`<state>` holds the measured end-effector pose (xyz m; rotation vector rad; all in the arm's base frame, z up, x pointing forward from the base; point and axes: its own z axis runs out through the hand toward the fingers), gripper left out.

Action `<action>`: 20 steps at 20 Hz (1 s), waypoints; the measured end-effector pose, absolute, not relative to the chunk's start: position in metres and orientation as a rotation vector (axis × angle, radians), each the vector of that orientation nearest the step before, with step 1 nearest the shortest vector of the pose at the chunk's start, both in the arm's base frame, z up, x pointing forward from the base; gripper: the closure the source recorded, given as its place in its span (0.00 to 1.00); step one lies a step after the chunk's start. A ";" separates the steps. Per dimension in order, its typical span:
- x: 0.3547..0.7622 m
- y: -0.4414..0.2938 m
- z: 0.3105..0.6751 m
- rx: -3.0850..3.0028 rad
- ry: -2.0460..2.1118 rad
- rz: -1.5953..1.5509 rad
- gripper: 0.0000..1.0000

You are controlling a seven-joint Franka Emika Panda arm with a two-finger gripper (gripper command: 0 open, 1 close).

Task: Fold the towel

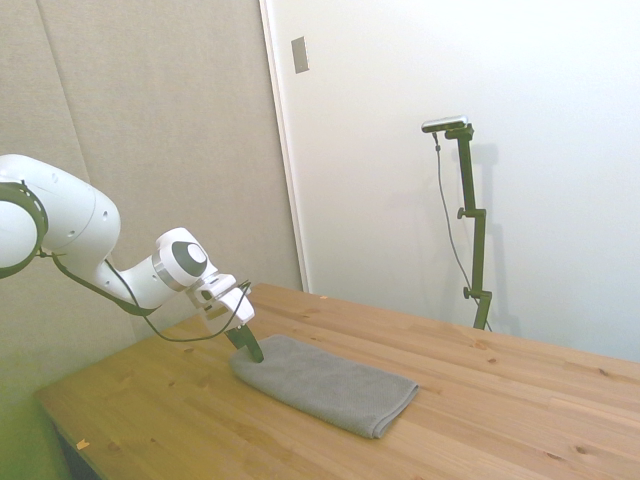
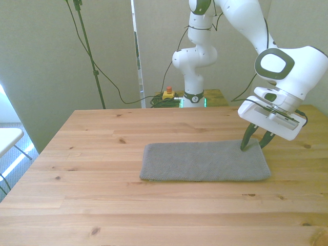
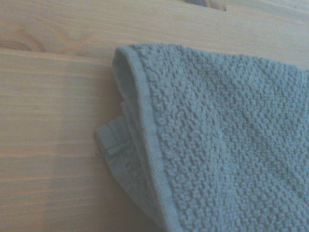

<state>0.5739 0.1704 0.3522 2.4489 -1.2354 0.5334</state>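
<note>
- The wooden worktop is seen as a broad plank surface, with bare wood left on every side of the cloth.
- The towel is laid flat as a long grey folded strip, somewhat toward the front view's right of the worktop's middle, its long sides running roughly parallel to the near edge.
- Wide open wood is left between the towel and the front view's left edge of the worktop; less is left toward the front view's right edge.
- In the side view the towel is shown doubled over, with a rounded thick end pointing away from the arm.
- The gripper is held tilted over the towel's far corner at the front view's right, its dark fingers spread apart, with nothing gripped between them.
- One fingertip is seen touching or just above the towel's far edge; which cannot be told.
- In the wrist view the towel's corner is shown with a hemmed edge, a lower layer peeking out beneath it.
</note>
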 end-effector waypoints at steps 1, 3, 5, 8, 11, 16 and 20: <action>0.572 0.169 0.357 2.451 -1.241 0.542 1.00; 0.567 0.164 0.367 2.456 -1.252 0.559 1.00; 0.563 0.159 0.376 2.456 -1.265 0.567 1.00; 0.561 0.148 0.390 2.457 -1.288 0.584 1.00; 0.559 0.132 0.410 2.477 -1.331 0.595 1.00; 0.552 0.093 0.460 2.511 -1.412 0.628 1.00; 0.541 0.051 0.497 2.528 -1.481 0.655 1.00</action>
